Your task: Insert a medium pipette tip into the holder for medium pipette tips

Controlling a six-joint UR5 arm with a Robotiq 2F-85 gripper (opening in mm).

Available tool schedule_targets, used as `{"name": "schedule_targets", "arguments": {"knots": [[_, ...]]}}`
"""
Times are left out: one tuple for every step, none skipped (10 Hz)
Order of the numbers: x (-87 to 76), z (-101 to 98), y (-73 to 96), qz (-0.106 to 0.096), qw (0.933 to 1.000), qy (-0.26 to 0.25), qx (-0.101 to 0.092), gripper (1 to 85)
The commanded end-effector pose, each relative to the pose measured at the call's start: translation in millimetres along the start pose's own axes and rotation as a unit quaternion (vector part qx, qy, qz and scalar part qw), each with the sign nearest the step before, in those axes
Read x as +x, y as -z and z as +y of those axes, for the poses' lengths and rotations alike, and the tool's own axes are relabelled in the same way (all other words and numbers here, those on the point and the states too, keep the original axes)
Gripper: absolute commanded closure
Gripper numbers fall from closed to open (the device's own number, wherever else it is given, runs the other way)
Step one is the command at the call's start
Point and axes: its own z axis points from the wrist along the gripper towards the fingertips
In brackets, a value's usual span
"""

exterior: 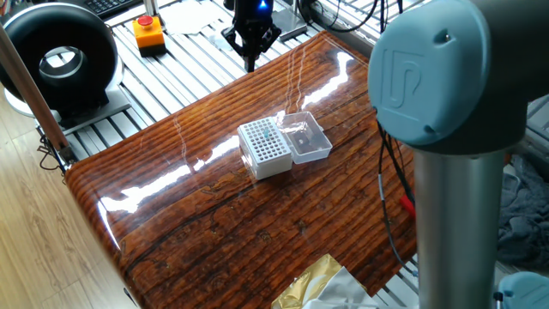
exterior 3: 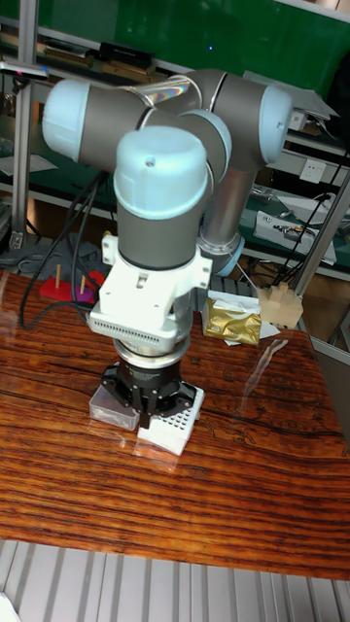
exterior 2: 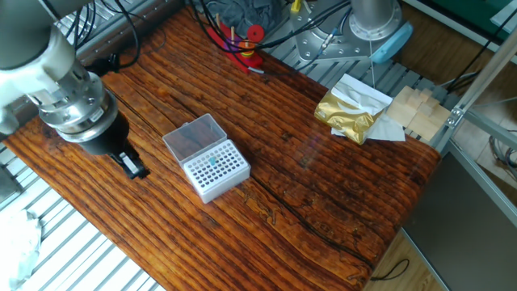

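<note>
Across most of each fixed view runs the dark striped wooden worktop (exterior 2: 323,194), glossy and largely bare, with wide open board on the side of the box away from the arm and along the near edge in the tall fixed view. Beyond its edges lies slatted metal framing (exterior: 184,64). The grey and pale blue robot arm (exterior 3: 160,243) is the biggest thing over the board, its wrist pointing down close to one long edge. Off the far corner sit a crumpled gold foil packet (exterior 2: 349,115) and pale wooden blocks (exterior 2: 420,109), and black cables (exterior 2: 234,40) trail near another edge. A round black fan-like unit (exterior: 60,56) and an orange button box (exterior: 148,33) stand on the framing outside the board. Near the middle of the board rests the holder for medium pipette tips (exterior 2: 216,169), a white box with a gridded top; a few holes hold something bluish, and its clear lid (exterior 2: 192,137) lies folded back flat beside it. The end effector (exterior 2: 132,165) hangs just beside the holder, apart from it, its dark fingers drawn narrow; whether they pinch the medium pipette tip cannot be told, as no tip is discernible.
</note>
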Motion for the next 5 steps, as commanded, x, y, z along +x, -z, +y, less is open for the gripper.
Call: {"name": "schedule_targets", "arguments": {"knots": [[4.5, 8.8, -14.1, 0.002, 0.9999, -0.010, -0.001, 84.7], [1.0, 11.4, -21.5, -0.010, 0.9999, -0.003, -0.006, 84.7], [3.6, 8.3, -24.7, -0.010, 0.9999, 0.001, 0.002, 84.7], [5.6, 4.2, -25.1, -0.009, 0.9999, 0.004, 0.011, 84.7], [6.3, 1.3, -25.9, -0.009, 0.9998, 0.005, 0.017, 84.7]]}}
